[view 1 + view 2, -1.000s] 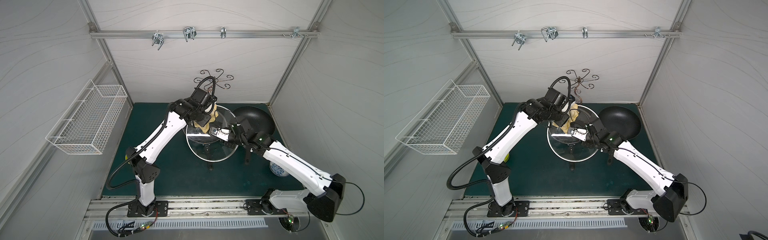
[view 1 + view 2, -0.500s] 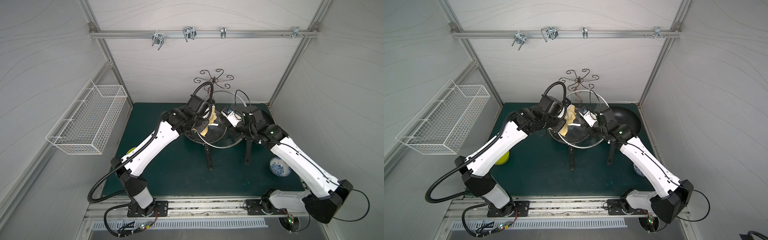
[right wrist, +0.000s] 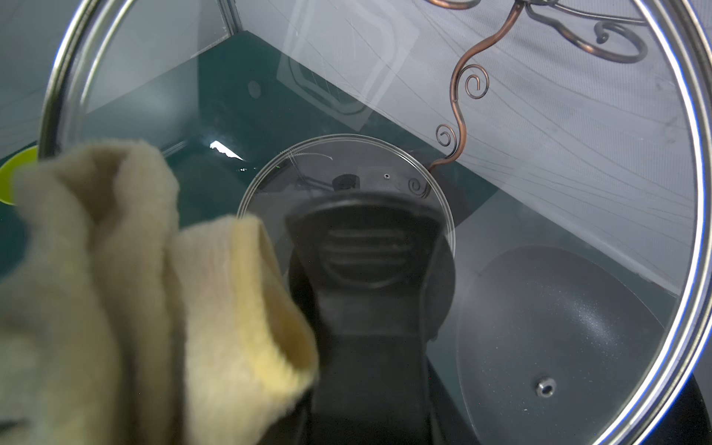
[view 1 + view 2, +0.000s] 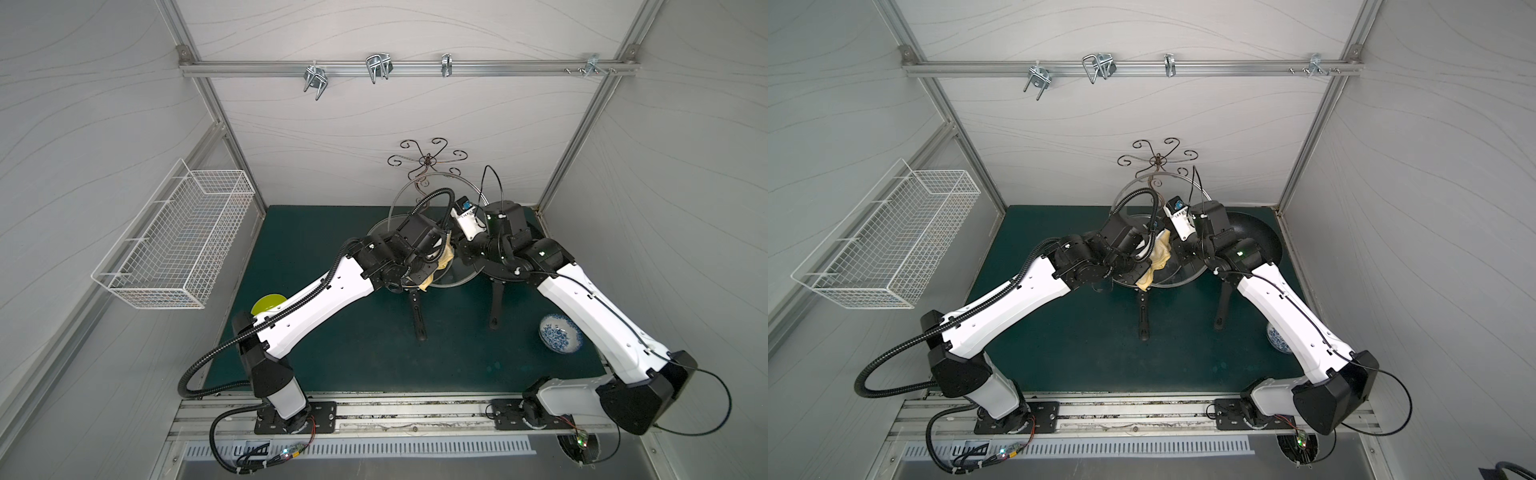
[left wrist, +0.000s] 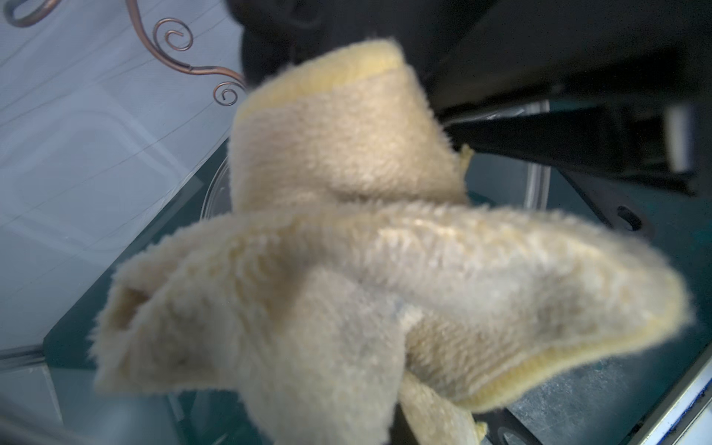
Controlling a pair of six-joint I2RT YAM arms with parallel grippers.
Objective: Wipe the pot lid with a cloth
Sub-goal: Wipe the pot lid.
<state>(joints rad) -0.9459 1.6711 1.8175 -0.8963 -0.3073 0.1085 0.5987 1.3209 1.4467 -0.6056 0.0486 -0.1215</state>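
1. Now the right claw [image 3: 366, 250] is clenched on the knob of the lid [image 3: 539, 135], holding it off the table and tilted on edge.
2. Meanwhile the left claw [image 4: 1147, 254] is clenched on the cloth [image 5: 346, 269]. The bunched folds hide its fingertips in the left wrist view.
3. The cloth sits just beside the right claw, on the knob side of the glass. Whether it presses on the glass or hangs just off it, I cannot tell.
4. Risk: a push on the glass away from the knob could twist the lid within the right claw, since that single pinch is its only support.
5. Risk: the two claws are very near each other. A stroke towards the knob could knock them together and jar the lid loose.
6. Risk: beyond the right claw, seen through the glass, a pan [image 4: 1266, 241] and a small lid [image 3: 346, 162] lie on the table. A dropped lid would likely strike them.
7. Risk: the stand [image 4: 428, 160] curls close behind the lid's rim, so a wide swing could snag there.
8. Risk: the cloth is wadded, so little of it would meet the glass. A loose tail hangs below the left claw and could catch on the rim.
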